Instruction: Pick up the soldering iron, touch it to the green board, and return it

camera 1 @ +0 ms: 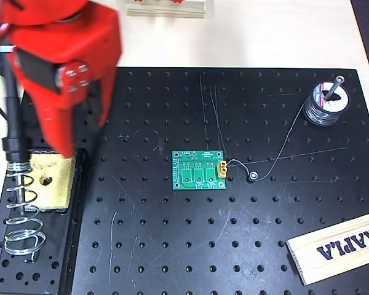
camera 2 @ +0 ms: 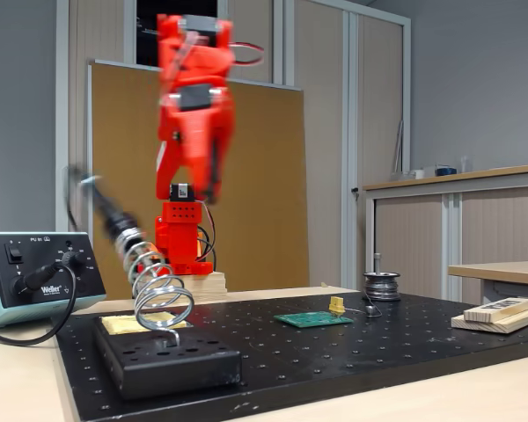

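Overhead view: a black perforated board point(camera 1: 234, 246) covering most of the tabletop. At upper left, a red robot arm point(camera 1: 61, 55), blurred, with its gripper point(camera 1: 64, 144) pointing down over a yellow sponge point(camera 1: 49, 181) in a black stand base point(camera 1: 74, 203). Gap between the gripper fingers impossible to judge here; nothing visibly held. Along the left edge, the soldering iron point(camera 1: 12, 104) resting in a silver coiled-spring holder point(camera 1: 21, 215), black handle sticking out from the top of the coil toward the upper edge. Near the middle of the board, the green board point(camera 1: 200, 170) lying flat, yellow connector on its right edge. From that connector, a thin wire point(camera 1: 283, 147) looping right and up to a solder spool point(camera 1: 325, 104) at upper right. At lower right, a wooden block point(camera 1: 338, 246) printed KAPLA.

Fixed view, from the side at table height: the red arm point(camera 2: 194, 114) raised high and folded, motion-blurred, gripper point(camera 2: 202, 189) hanging down, well above the table; fingers too blurred to tell wide from narrow. At left, the iron point(camera 2: 110, 215) slanted in the coiled holder point(camera 2: 158, 290), handle up and to the left, apart from the gripper. Further left, a pale blue soldering station point(camera 2: 40, 277) with a black cable. The green board point(camera 2: 312, 318) flat on the black surface, right of centre, spool point(camera 2: 383, 286) behind it, wooden block point(camera 2: 497, 312) at far right.
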`<state>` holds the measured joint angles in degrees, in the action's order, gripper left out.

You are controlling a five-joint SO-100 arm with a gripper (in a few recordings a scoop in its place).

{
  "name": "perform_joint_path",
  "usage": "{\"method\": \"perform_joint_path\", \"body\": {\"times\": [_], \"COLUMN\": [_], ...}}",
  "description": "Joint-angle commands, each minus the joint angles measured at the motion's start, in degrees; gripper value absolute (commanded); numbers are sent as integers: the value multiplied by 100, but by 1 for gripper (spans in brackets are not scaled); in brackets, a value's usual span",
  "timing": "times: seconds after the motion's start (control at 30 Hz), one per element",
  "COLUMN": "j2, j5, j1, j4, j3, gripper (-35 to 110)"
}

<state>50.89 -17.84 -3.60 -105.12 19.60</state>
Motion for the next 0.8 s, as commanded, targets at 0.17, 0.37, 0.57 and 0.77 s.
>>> {"method": "perform_joint_path", "body": {"times": [0.17, 0.37, 0.57, 0.77], "j2": [1529, 3410, 5924, 7963], "j5": [-220, -448, -606, -536], "j1": [352, 624, 773, 773], "j4": [0, 1037, 2681, 3612], "j3": [1354, 4140, 7682, 10213], "gripper": [13, 4, 0, 0]}}
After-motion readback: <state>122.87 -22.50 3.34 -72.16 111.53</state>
